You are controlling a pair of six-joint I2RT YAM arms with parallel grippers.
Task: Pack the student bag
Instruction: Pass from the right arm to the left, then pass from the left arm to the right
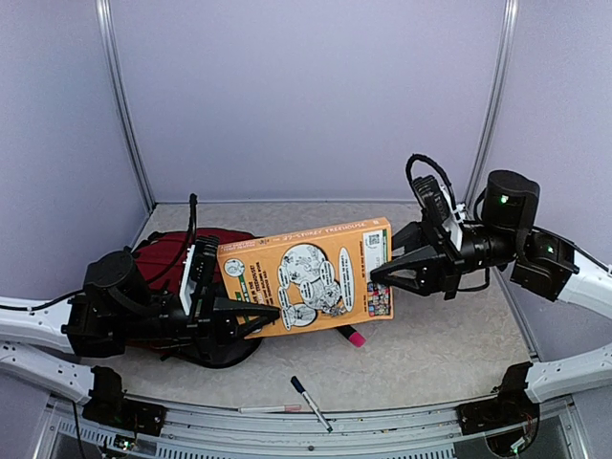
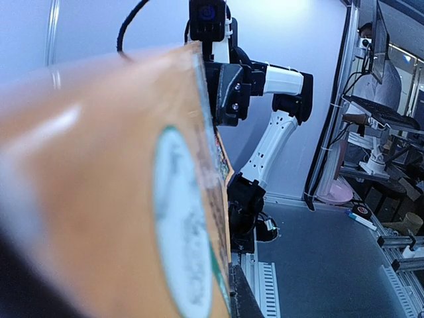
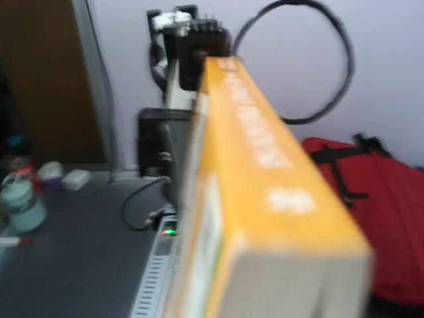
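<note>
Student bag (image 1: 158,251): dark red, lying on the table (image 1: 440,349) at far left, mostly hidden under the left arm. Black straps show on its top. In the right wrist view the bag appears as a red mass with black straps, beyond and to the right of the box.

Left gripper (image 1: 264,317): raised, just right of the bag, fingers clamped onto the lower left corner of the orange box (image 1: 306,277). In its own wrist view the box face fills nearly the whole left half, blurred.

Orange box: long, flat, printed with cartoon drawings and a green-and-white label at its right end. It is off the table, spanning between the two grippers, tilted with the right end higher and farther back.

Pens on the table: pink-capped marker (image 1: 352,336) poking out beneath the box's lower right corner; dark pen (image 1: 311,404) lying diagonally near the front edge; thin pale pen (image 1: 268,409) beside it.

Right gripper (image 1: 378,273): tips at the box's right end, fingers narrow. Gripping or merely touching: cannot tell.
</note>
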